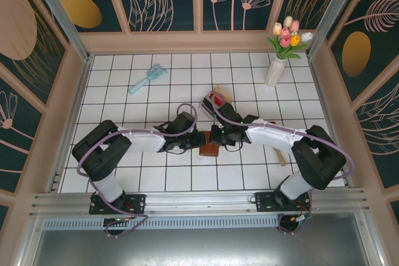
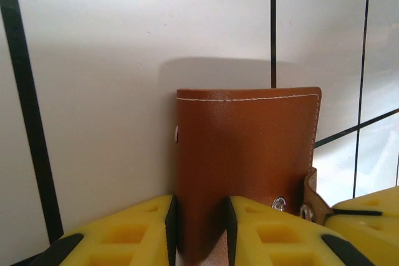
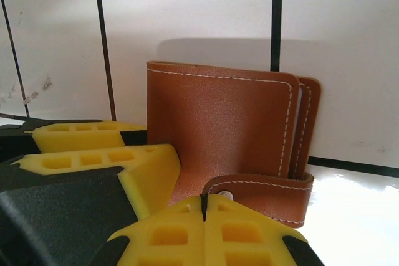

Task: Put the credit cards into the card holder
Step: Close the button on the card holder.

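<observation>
The brown leather card holder [image 1: 209, 149] lies flat on the white tiled table between the two arms. My left gripper [image 1: 193, 144] is part open around its folded spine [image 2: 243, 147], one yellow finger [image 2: 124, 228] on each side. My right gripper [image 3: 204, 199] is shut, and the tip of the holder's snap strap [image 3: 268, 188] runs into the seam between its fingertips. The holder's cover [image 3: 218, 123] is closed. The credit cards [image 1: 216, 99], red and dark, lie farther back in the middle of the table.
A light blue brush [image 1: 148, 79] lies at the back left. A white vase of tulips [image 1: 276, 66] stands at the back right. A wooden handle [image 1: 280, 155] pokes out under the right arm. Walls fence the table.
</observation>
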Available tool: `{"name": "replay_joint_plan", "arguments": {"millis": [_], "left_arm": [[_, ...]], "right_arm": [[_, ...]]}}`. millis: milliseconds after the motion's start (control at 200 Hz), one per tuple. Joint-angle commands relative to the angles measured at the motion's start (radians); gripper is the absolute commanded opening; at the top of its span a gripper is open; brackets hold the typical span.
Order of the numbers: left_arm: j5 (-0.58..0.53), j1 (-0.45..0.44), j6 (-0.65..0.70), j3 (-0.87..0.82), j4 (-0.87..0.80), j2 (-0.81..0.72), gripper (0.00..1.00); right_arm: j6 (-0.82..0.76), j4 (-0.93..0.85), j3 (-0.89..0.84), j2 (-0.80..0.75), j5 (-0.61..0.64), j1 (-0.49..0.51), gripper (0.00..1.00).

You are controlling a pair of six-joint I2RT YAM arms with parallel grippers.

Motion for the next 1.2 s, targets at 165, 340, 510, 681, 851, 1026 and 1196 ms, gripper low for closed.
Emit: {"name": "replay_joint_plan", "arguments": {"millis": [165, 340, 510, 681, 851, 1026, 1196], "left_arm": [[0.017, -0.008, 0.021, 0.005, -0.025, 0.029, 0.28], [0.016, -0.007, 0.02, 0.007, -0.024, 0.03, 0.27], [0.022, -0.007, 0.02, 0.006, -0.018, 0.036, 0.26], [0.027, -0.008, 0.019, -0.002, -0.01, 0.037, 0.25], [0.015, -0.007, 0.015, -0.008, -0.009, 0.032, 0.24], [0.013, -0.008, 0.008, -0.019, -0.001, 0.029, 0.23], [0.008, -0.007, 0.008, -0.024, -0.001, 0.024, 0.22]], "right_arm": [[-0.027, -0.018, 0.011, 0.038, -0.035, -0.004, 0.0], [-0.037, -0.017, 0.011, 0.058, -0.026, -0.007, 0.0], [-0.03, 0.019, 0.015, 0.086, -0.023, -0.006, 0.0], [-0.033, 0.02, 0.01, 0.115, -0.038, -0.008, 0.0], [-0.031, 0.006, -0.038, 0.12, -0.054, -0.01, 0.0], [-0.015, 0.111, -0.148, 0.103, -0.128, -0.082, 0.0], [0.003, 0.258, -0.265, 0.128, -0.254, -0.157, 0.0]]}}
